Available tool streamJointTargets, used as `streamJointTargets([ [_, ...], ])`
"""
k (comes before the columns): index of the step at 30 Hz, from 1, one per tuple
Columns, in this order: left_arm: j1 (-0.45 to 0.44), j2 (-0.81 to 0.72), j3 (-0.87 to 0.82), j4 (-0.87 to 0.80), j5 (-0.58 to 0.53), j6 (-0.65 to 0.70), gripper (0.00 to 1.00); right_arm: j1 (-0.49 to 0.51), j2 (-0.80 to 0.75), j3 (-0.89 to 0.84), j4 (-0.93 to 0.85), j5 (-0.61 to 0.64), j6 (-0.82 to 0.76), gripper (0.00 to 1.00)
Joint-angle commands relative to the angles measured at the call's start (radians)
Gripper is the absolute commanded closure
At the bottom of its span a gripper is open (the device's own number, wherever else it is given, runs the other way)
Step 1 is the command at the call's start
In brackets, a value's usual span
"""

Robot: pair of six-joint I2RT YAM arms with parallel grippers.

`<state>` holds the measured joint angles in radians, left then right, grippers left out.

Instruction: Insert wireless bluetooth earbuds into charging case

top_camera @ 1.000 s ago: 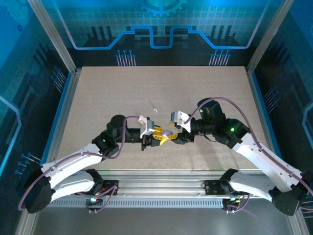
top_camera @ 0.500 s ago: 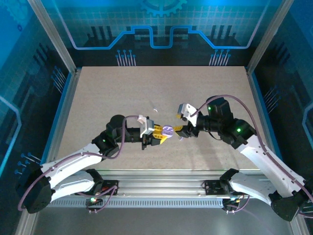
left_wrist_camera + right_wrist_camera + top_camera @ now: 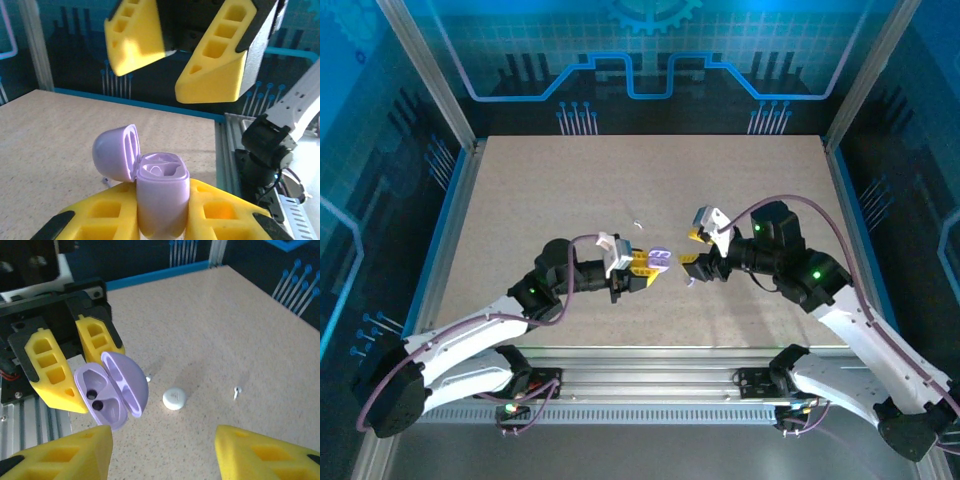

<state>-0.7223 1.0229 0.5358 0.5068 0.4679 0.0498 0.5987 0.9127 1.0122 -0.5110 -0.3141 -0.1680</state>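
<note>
The charging case point(image 3: 162, 192) is a lilac capsule, upright, with its hinged lid point(image 3: 116, 152) swung open over two empty wells. My left gripper point(image 3: 655, 262) is shut on its body. From the right wrist the case point(image 3: 102, 392) shows between the left gripper's yellow fingers point(image 3: 50, 371). My right gripper point(image 3: 165, 442) hangs open and empty a short way right of the case, also in the top view point(image 3: 693, 248). One white earbud point(image 3: 236, 391) lies on the table beyond the case, a small speck from above point(image 3: 637, 224). Another earbud point(image 3: 148, 378) peeks out from behind the lid.
A small round white puck point(image 3: 174, 399) lies on the tabletop below the gap between the grippers. The speckled beige table point(image 3: 570, 190) is fenced by aluminium rails point(image 3: 450, 200) and blue panels. Bare board stretches behind both arms.
The two grippers met at the case a second ago. The right gripper has since drawn back to the right and risen, and the case's lid now stands open in the left gripper.
</note>
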Motion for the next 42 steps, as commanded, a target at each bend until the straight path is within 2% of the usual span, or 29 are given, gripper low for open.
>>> streamJointTargets([
  [1, 0.009, -0.03, -0.032, 0.039, -0.09, -0.039, 0.77, -0.01, 0.006, 0.012, -0.046, 0.075, 0.107, 0.43],
  [10, 0.011, -0.089, -0.082, 0.016, -0.238, -0.042, 0.77, -0.01, 0.045, 0.03, -0.171, 0.213, 0.319, 0.43],
  [14, 0.026, -0.104, -0.134, 0.101, -0.264, -0.066, 0.78, -0.01, 0.095, 0.047, -0.228, 0.267, 0.413, 0.43],
  [17, 0.086, -0.094, -0.214, 0.281, -0.218, -0.14, 0.8, -0.01, 0.143, 0.057, -0.258, 0.291, 0.476, 0.43],
  [20, 0.12, -0.084, -0.244, 0.352, -0.182, -0.155, 0.8, -0.011, 0.191, 0.06, -0.273, 0.303, 0.533, 0.43],
  [27, 0.143, -0.059, -0.281, 0.433, -0.132, -0.152, 0.8, -0.01, 0.302, 0.081, -0.313, 0.326, 0.648, 0.44],
  [31, 0.144, -0.032, -0.304, 0.467, -0.131, -0.151, 0.8, -0.008, 0.406, 0.145, -0.373, 0.318, 0.668, 0.48],
  [37, 0.145, -0.016, -0.321, 0.486, -0.125, -0.136, 0.79, -0.002, 0.544, 0.247, -0.456, 0.354, 0.704, 0.48],
  [42, 0.146, -0.029, -0.313, 0.449, -0.128, -0.117, 0.8, 0.012, 0.653, 0.343, -0.543, 0.365, 0.734, 0.6],
])
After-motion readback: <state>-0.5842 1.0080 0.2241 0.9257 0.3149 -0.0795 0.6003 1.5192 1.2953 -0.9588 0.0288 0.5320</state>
